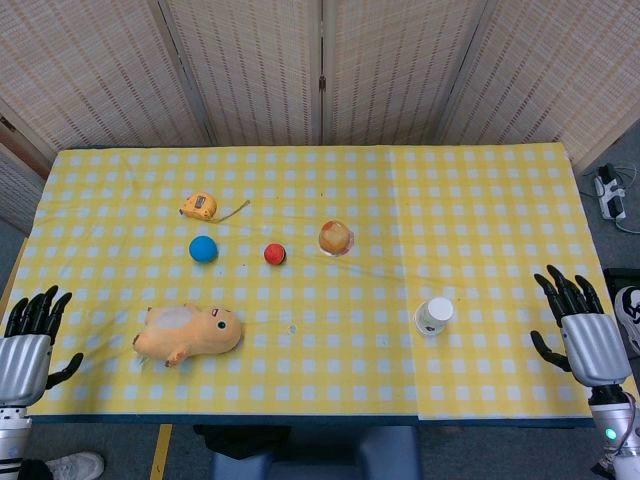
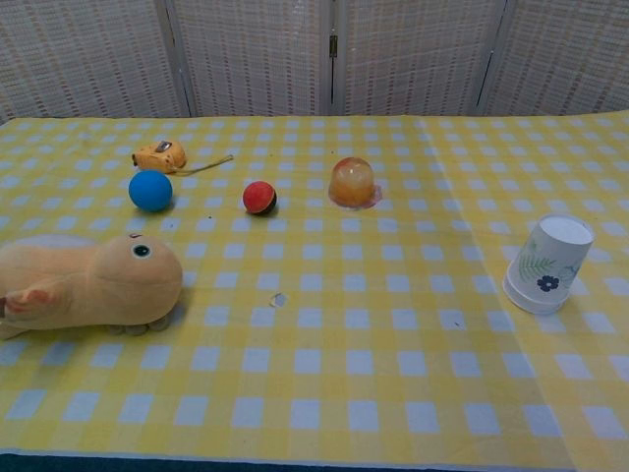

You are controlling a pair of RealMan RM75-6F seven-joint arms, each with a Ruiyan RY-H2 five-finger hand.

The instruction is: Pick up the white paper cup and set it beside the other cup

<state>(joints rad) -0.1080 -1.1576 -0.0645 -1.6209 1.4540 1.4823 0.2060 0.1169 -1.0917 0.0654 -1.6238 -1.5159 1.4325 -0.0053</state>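
A white paper cup [image 1: 434, 315] [image 2: 547, 264] with a leaf and flower print stands upside down on the right part of the yellow checked table. The other cup [image 1: 335, 237] [image 2: 352, 183], a translucent orange one, also stands upside down near the table's middle, farther back and to the left. My right hand [image 1: 577, 322] hovers at the table's right edge with fingers spread, holding nothing, well to the right of the paper cup. At the left edge, my left hand [image 1: 30, 335] is likewise spread and holds nothing. Neither hand shows in the chest view.
A yellow plush toy [image 1: 188, 333] [image 2: 84, 285] lies at the front left. A blue ball [image 1: 203, 249] [image 2: 150, 190], a red ball [image 1: 274, 254] [image 2: 259, 198] and a yellow tape measure [image 1: 199, 206] [image 2: 160, 155] sit left of the orange cup. Woven screens stand behind the table.
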